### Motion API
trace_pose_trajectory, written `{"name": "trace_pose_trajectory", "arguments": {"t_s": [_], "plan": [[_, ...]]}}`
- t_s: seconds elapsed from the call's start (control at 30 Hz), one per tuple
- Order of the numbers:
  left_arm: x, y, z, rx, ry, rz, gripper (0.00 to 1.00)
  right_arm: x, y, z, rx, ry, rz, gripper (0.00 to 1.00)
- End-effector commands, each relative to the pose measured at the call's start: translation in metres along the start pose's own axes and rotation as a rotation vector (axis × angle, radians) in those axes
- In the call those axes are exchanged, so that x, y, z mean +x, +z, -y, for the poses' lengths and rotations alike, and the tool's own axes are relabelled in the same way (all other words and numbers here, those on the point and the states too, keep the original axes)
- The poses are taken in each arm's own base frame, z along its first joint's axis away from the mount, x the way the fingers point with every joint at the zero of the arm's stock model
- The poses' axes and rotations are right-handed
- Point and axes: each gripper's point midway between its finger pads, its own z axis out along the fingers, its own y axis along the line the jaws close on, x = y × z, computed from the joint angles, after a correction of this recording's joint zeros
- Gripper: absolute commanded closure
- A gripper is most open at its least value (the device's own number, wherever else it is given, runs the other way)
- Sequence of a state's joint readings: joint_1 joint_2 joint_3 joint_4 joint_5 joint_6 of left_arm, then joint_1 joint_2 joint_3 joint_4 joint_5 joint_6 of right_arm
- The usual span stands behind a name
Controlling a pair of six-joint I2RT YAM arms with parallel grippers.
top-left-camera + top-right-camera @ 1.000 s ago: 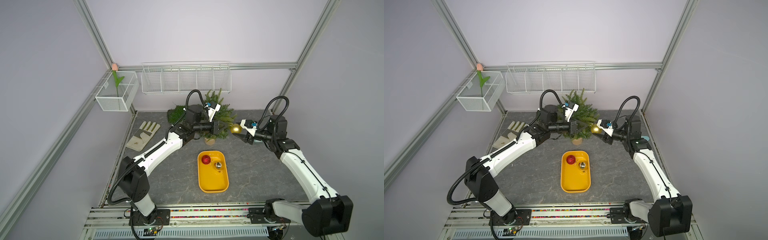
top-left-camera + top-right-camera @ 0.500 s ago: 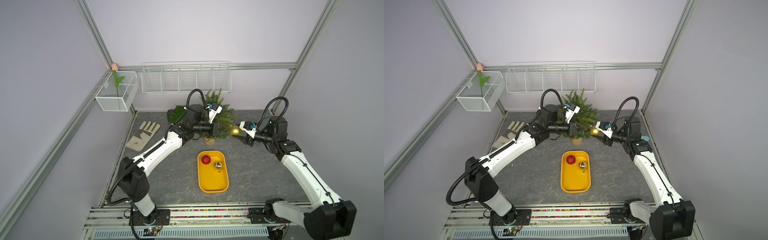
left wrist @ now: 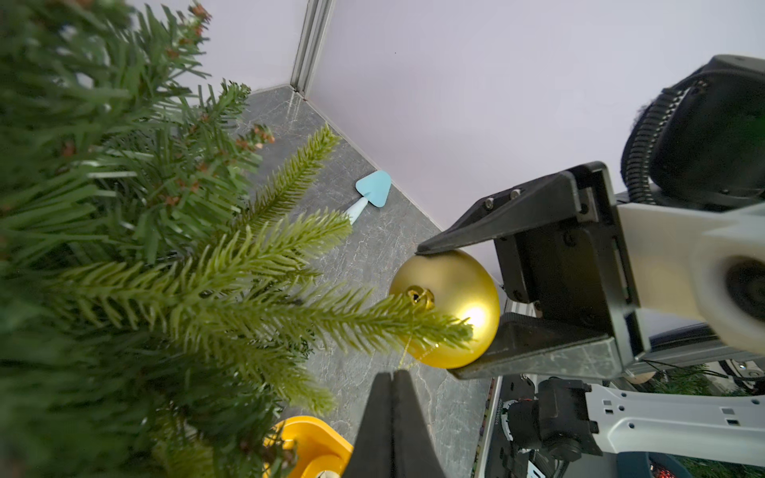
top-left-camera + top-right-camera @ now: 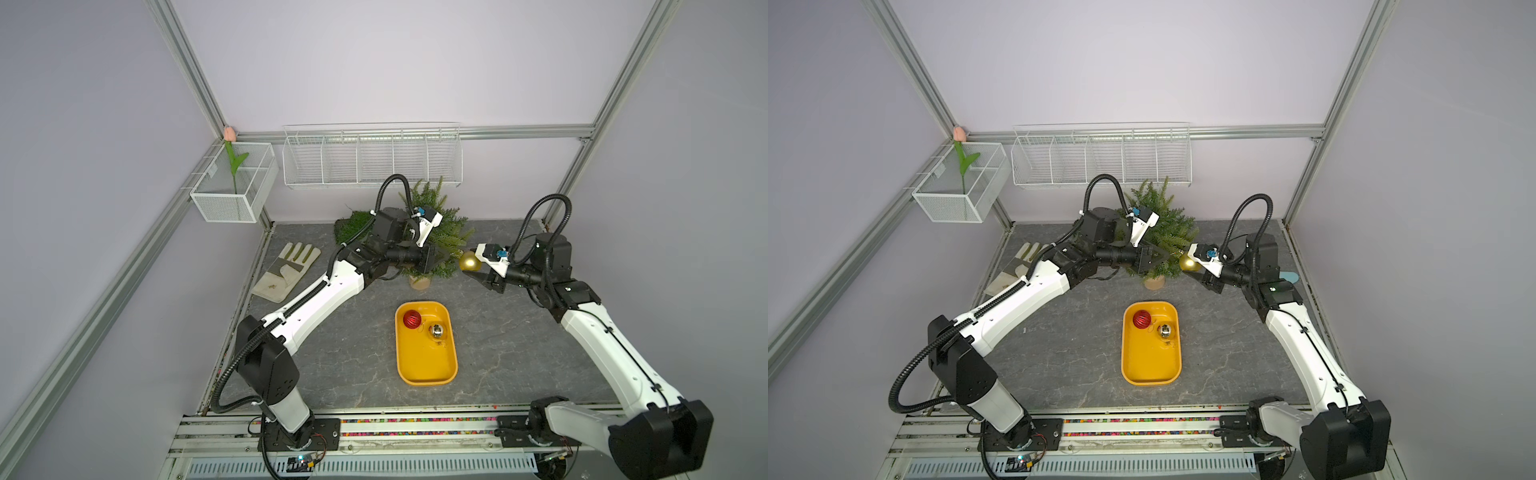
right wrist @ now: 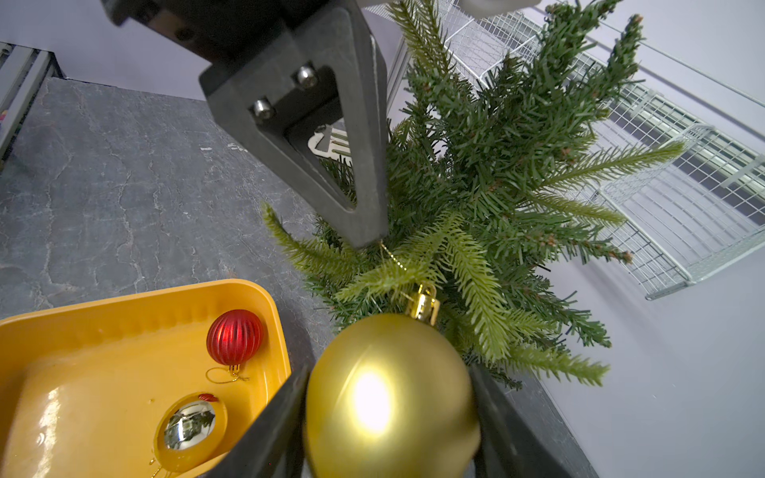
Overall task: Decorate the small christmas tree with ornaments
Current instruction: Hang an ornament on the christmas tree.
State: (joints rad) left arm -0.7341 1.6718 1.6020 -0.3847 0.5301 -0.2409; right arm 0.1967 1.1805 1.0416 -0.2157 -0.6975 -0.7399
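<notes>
The small christmas tree stands upright on its tan base at the back of the table. My right gripper is shut on the matte gold ornament, holding it against the tree's lower right branches. My left gripper is shut, pinching that ornament's thin gold string just beyond a branch tip. The ribbed red ornament and the mirror-like ornament lie in the yellow tray.
A work glove lies at the left, and a fake grass patch sits behind the left arm. On the back wall hangs a wire basket, and on the left wall a mesh box with a tulip. A light blue tool lies by the right wall.
The right gripper and the gold ornament have stayed almost still beside the tree. The left arm has barely moved. Both grippers stay shut.
</notes>
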Motion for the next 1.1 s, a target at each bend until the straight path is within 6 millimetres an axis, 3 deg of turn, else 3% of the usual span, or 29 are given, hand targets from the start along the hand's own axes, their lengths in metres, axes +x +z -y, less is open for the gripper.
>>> {"name": "trace_pose_trajectory", "arguments": {"t_s": [0.0, 0.27, 0.5, 0.8, 1.07], "plan": [[-0.016, -0.007, -0.002, -0.04, 0.032, 0.037, 1.0, 0.005, 0.004, 0.006, 0.027, 0.009, -0.011, 0.47], [-0.035, -0.008, 0.021, 0.069, 0.038, 0.079, 1.0, 0.013, 0.001, 0.007, 0.096, 0.05, -0.006, 0.46], [-0.03, 0.004, 0.029, 0.086, 0.052, 0.025, 0.99, 0.02, -0.002, 0.012, 0.154, 0.073, -0.021, 0.46], [-0.038, -0.004, 0.029, 0.04, 0.062, 0.058, 0.68, 0.023, -0.003, 0.007, 0.152, 0.084, -0.022, 0.46], [-0.044, -0.014, 0.029, 0.014, 0.072, 0.099, 0.61, 0.029, -0.003, 0.0, 0.145, 0.107, -0.022, 0.43]]}}
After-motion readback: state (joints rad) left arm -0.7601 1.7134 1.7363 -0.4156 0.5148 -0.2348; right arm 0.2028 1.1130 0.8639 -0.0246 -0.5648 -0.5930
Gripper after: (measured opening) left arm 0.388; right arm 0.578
